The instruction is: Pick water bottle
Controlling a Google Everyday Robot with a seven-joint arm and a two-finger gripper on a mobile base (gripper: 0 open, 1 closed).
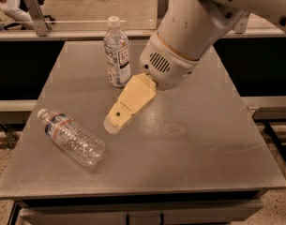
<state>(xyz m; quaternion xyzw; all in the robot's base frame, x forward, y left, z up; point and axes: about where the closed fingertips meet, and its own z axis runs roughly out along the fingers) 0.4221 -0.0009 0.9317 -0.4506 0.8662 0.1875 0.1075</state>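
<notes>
The water bottle (72, 137) is lying on its side at the front-left of the grey table (203, 144), its white cap pointing toward the left edge and its red-and-blue band sitting near the neck. The claw (112, 124) is hanging over the middle of the table, slanting down and to the left from the big white arm (189, 36). Its tip is sitting just right of the water bottle, apart from it, gripping nothing. Whether the claw is spread or pressed together cannot be told from this side-on angle. Behind it, a smoother bottle (117, 55) with a large white label is standing upright.
</notes>
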